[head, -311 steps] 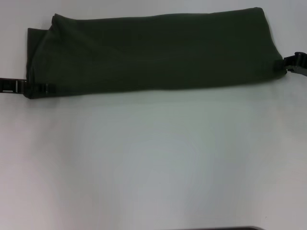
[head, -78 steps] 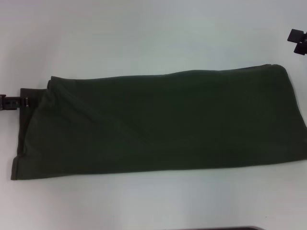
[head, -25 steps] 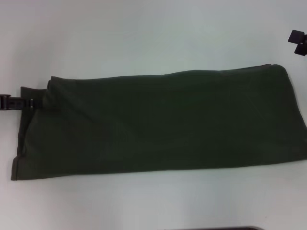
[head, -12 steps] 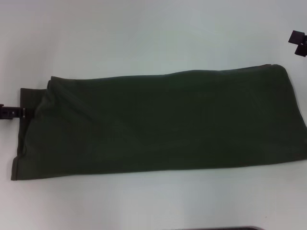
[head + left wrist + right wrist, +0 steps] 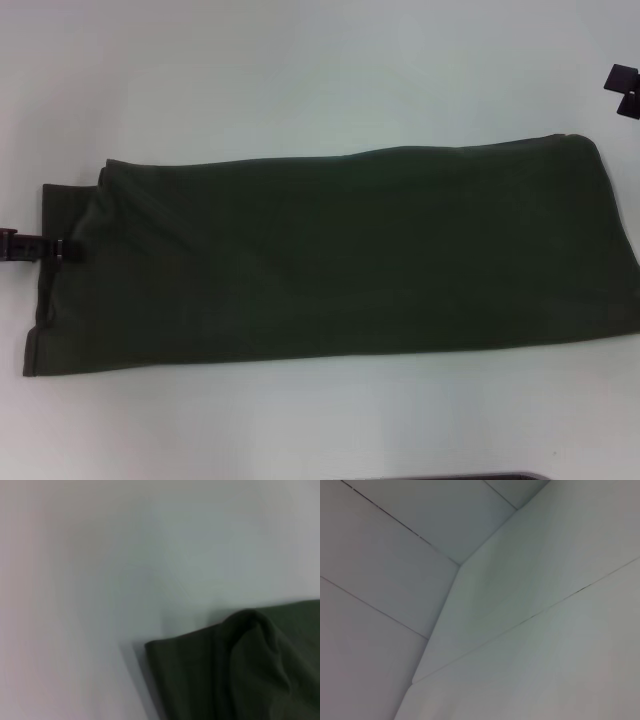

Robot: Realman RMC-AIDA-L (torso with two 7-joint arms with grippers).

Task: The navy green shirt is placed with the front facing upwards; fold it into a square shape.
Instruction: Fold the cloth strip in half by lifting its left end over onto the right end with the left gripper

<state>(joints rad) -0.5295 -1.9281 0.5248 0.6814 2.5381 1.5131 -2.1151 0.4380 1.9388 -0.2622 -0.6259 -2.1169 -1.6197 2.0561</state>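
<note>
White and bare, the counter (image 5: 320, 90) carries a single item: the navy green shirt (image 5: 340, 260), folded lengthwise into a long band with its plain back showing and no lettering visible. The band stretches away from the left pincer (image 5: 62, 247) toward the far right of the head view.

The left pincer comes in low at the shirt's short end, its tip lying over the cloth just inside the edge. A single-layer strip of fabric sticks out beside it, and a thicker folded layer begins just beyond the tip. Whether its fingers are spread or pressed together cannot be told; the left wrist view shows only the shirt's corner and a raised wrinkle on the counter, no fingers.

The right pincer (image 5: 625, 88) hangs well apart from the garment, beyond its far corner, and it is spread wide. Its wrist camera looks at pale panelled surfaces only.

Judged from this layout, the lengthwise folds are done and the crosswise fold is the step in hand. Doing it well likely means catching every layer at this short end, not just the loose strip beside the pincer, then carrying the end across toward the right pincer's side with edges kept parallel. The wrinkle near the corner could bunch if dragged; a lift clear of the counter should spare it.
</note>
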